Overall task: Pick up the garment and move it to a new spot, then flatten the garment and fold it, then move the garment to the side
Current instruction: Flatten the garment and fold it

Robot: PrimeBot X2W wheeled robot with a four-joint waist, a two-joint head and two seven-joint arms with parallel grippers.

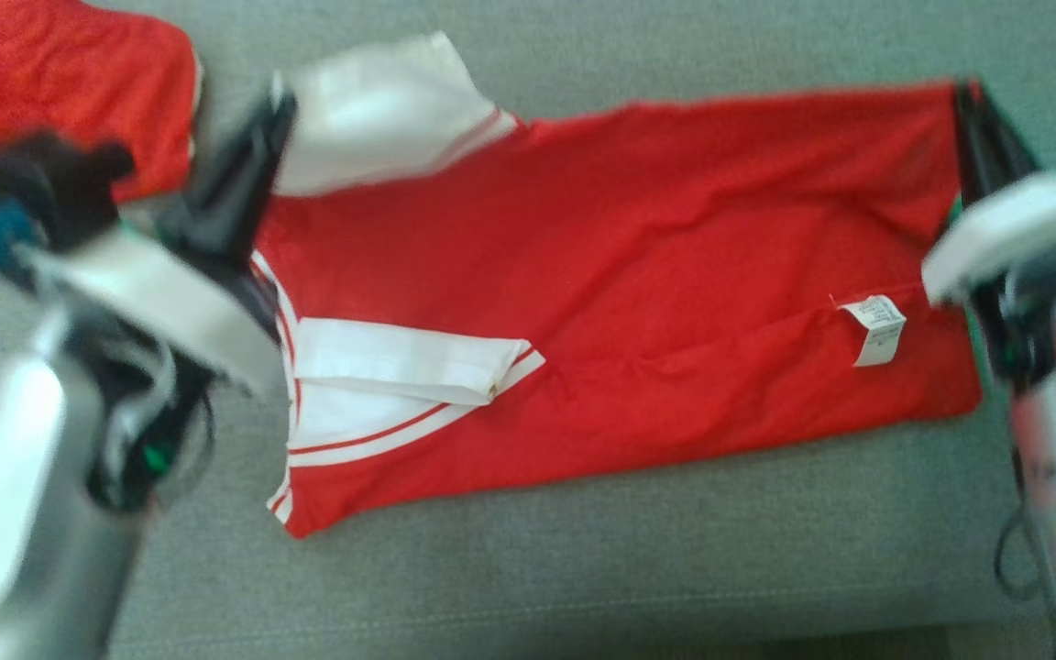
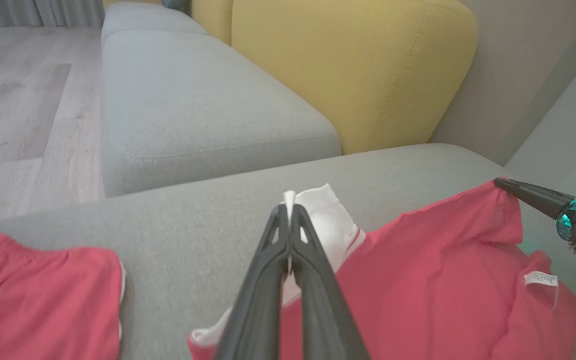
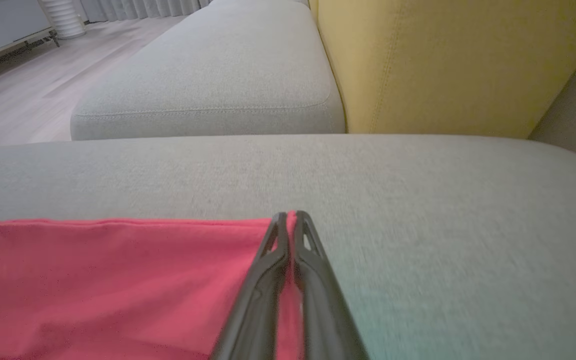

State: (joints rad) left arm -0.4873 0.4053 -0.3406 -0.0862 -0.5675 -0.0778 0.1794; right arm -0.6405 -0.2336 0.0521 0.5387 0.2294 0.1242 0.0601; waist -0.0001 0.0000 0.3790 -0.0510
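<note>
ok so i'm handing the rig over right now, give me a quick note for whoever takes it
Left gripper: shut on the far white sleeve of the red shirt, sleeve raised.
Right gripper: shut on the shirt's far hem corner.
Shirt: spread across the grey sofa cushion, care label showing, near sleeve folded in over the body. A second red garment lies off to the left.
Done: shirt laid out mostly flat, both far corners gripped.
Left: probably bring the far edge over to fold, then move the shirt aside.

head: top-down on sofa (image 1: 528, 587) | 2 wrists: low, close, facing backrest (image 2: 358, 65) | shared: garment (image 1: 629, 275)
</note>
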